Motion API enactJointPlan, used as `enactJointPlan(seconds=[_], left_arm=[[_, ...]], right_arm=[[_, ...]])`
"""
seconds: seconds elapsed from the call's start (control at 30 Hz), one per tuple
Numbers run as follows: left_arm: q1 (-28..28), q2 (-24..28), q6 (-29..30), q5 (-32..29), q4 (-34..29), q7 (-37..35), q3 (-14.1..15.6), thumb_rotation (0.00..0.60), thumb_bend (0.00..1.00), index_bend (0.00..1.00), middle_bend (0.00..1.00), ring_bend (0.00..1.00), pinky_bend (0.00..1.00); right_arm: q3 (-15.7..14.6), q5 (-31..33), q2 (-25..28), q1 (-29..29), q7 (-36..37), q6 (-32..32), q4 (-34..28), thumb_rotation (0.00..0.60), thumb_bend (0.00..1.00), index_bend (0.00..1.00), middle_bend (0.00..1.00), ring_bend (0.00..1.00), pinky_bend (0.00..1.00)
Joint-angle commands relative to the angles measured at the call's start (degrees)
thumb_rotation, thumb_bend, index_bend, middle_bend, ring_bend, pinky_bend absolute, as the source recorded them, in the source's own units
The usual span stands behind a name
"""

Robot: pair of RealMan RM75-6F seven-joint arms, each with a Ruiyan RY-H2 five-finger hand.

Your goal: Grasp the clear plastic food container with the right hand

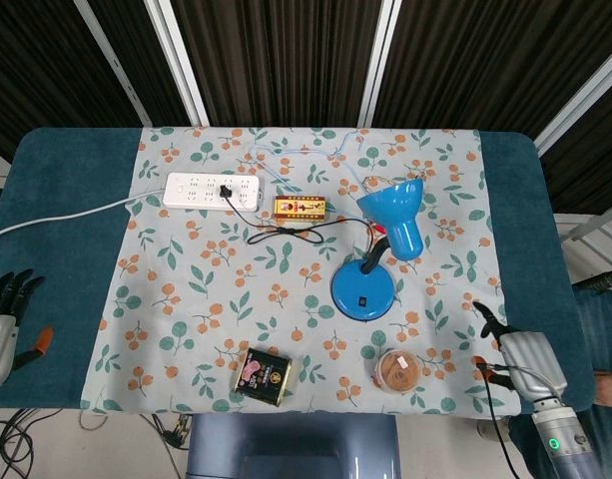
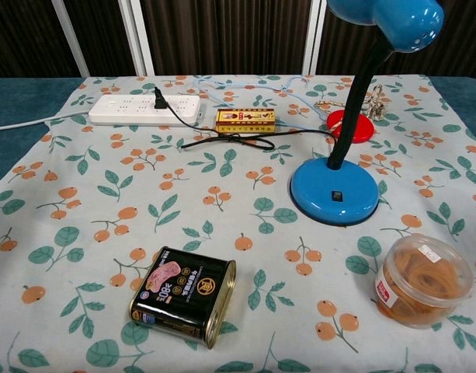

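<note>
At the far left edge of the head view, the left hand [image 1: 0, 317] rests off the table [image 1: 56, 249], its dark fingers spread and holding nothing. On the floral cloth [image 1: 206, 279] covering the middle of the table, a white power strip [image 1: 213, 190] lies toward the back with a black plug in it, its white cable trailing off to the left. Just right of it sits a small yellow and red box [image 1: 300, 208], with a black cord looping in front of it. Near the front edge lies a black tin can [image 2: 184, 294] on its side. Right of centre stands a blue desk lamp [image 1: 377, 261], its round base on the cloth and its shade tilted up; in the chest view a red round object [image 2: 349, 126] shows behind its stem. The clear plastic food container [image 2: 421, 280], round, lidded and filled with something orange-brown, sits at the front right of the cloth, in front of the lamp's base and apart from it. Just right of the container, at the cloth's right edge, the right hand [image 1: 515, 349] hovers with fingers apart, not touching it and holding nothing.
</note>
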Motion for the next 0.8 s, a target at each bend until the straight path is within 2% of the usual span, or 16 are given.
enactJointPlan(seconds=[0.03,0.2,0.37,0.63,0.8], left_arm=[[0.05,0.04,-0.14,-0.40,-0.18,-0.04,-0.07,0.600,0.34,0.14,0.07,0.05,0.10],[0.05,0.17,-0.38,-0.83,-0.44,-0.21,-0.18,0.600,0.34,0.14,0.07,0.05,0.10],[0.02,0.20,-0.58,-1.05,-0.54,-0.02,-0.19,0.600,0.34,0.14,0.07,0.05,0.10],[0.01,0.28,-0.78,-1.30,-0.66,-0.19,-0.24,0.600,0.34,0.14,0.07,0.05,0.10],[0.00,0.33,-0.83,-1.51,-0.78,-0.35,-0.34,0.600,0.34,0.14,0.07,0.05,0.10]], right_arm=[[1.10,1.42,-2.72,2.77,-0.82,-3.21,0.33,0.600,0.44,0.10,0.58,0.66,1.00],[2.37,3.74,-5.67,5.58,-3.24,-6.99,0.55,0.600,0.51,0.10,0.66,0.70,1.00],[2.08,5.65,-7.87,8.42,-6.04,-12.16,-0.44,0.600,0.56,0.09,0.70,0.72,1.00],[2.82,8.97,-11.53,11.68,-10.30,-16.14,-0.93,0.600,0.56,0.08,0.70,0.72,1.00],[4.38,12.47,-13.97,13.88,-13.27,-17.88,-0.28,0.600,0.56,0.08,0.70,0.72,1.00]])
